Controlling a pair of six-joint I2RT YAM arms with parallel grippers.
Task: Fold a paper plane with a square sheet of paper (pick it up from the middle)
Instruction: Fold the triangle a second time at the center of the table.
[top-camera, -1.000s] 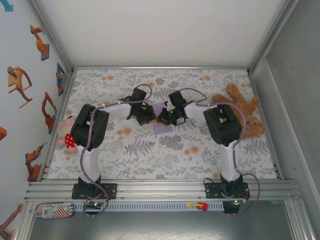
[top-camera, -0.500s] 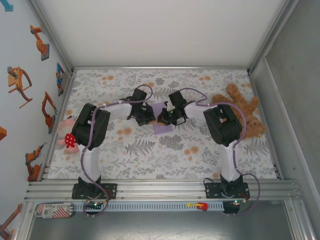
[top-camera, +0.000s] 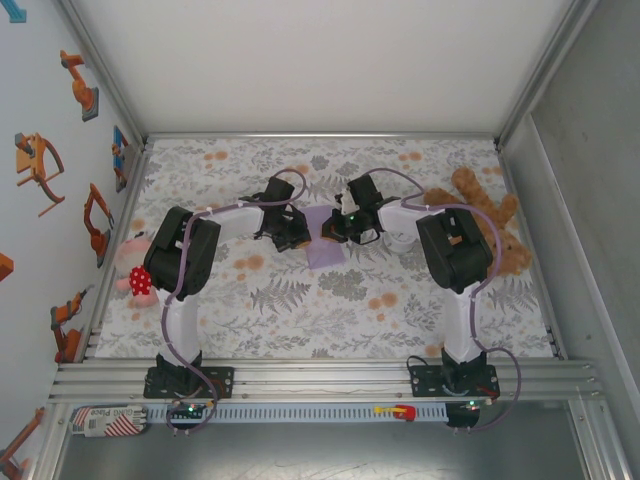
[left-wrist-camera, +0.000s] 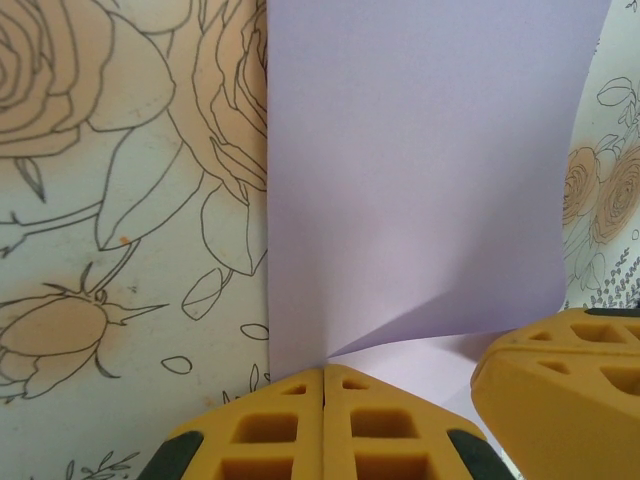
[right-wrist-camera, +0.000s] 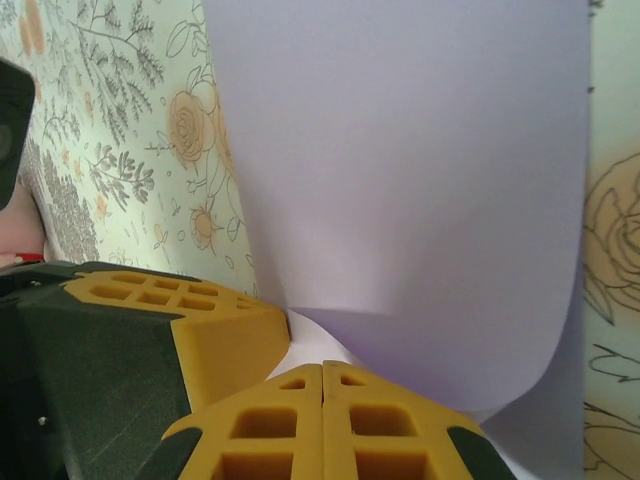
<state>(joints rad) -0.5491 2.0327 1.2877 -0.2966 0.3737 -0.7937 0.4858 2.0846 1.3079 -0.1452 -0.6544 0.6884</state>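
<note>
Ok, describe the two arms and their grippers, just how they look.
The left arm and right arm match: white tube links between bulky black joint housings, each on a black base plate. A thin purple cable loops along each. The left gripper and right gripper have chunky yellow-orange fingers with rectangular cut-out pockets and black bases.

A small red-and-white striped label (top-camera: 105, 420) is being shown lying at the near left corner, just beside the metal base rail (top-camera: 320, 380). A short line of dark lettering is being carried on its white part, but it is being seen upside down from the top camera and too small to be read. No other wording, brand or number is being made out in any view.
</note>
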